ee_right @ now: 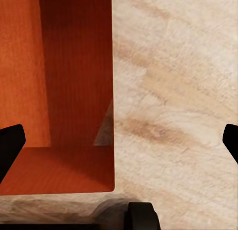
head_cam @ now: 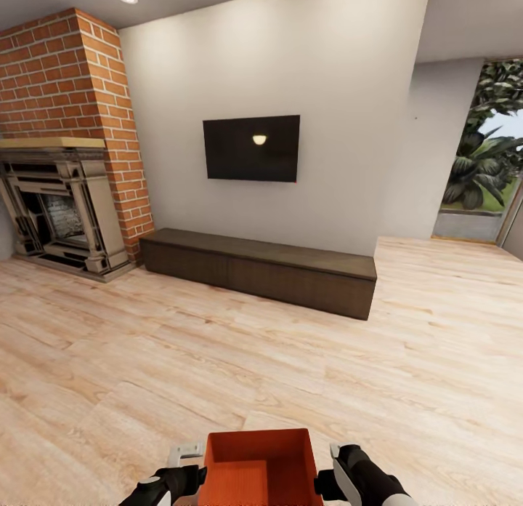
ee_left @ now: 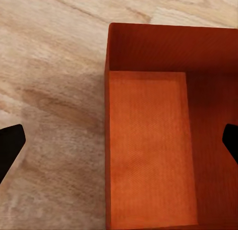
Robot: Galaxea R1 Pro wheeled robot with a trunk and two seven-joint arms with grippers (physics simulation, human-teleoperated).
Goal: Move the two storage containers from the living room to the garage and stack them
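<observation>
Looking forward from the head view, the robot faces a living room wall with a dark wall TV [head_cam: 251, 147], a long dark cabinet [head_cam: 259, 270] under it, and a brick fireplace [head_cam: 62, 146] to the left. A light wood-plank floor [head_cam: 218, 360] covers the room, and on the right an opening shows green plants [head_cam: 485, 146] outside.

At the lower edge of this view, an orange-red storage container [head_cam: 261, 466] sits between the two arms. The left gripper [head_cam: 190, 477] is just beside its left wall and the right gripper [head_cam: 335, 477] just beside its right wall. From this view alone one cannot tell whether the fingers press the walls.

The left wrist view gives more detail. It looks down into the storage container [ee_left: 148, 150], with its finely ribbed bottom and upright walls over the plank floor [ee_left: 49, 91]. The left gripper [ee_left: 121, 145] has its dark fingertips [ee_left: 9, 145] wide apart, one over the floor and one over the inside of the bin, so the side wall lies between them.

The right wrist view shows the same on the other side: the container's wall [ee_right: 79, 81] stands between the widely spread fingertips [ee_right: 10, 143] of the right gripper [ee_right: 121, 143], with planks [ee_right: 178, 91] beyond. Both grippers look spread wide; whether either one really has the wall in its grasp, I cannot tell.
</observation>
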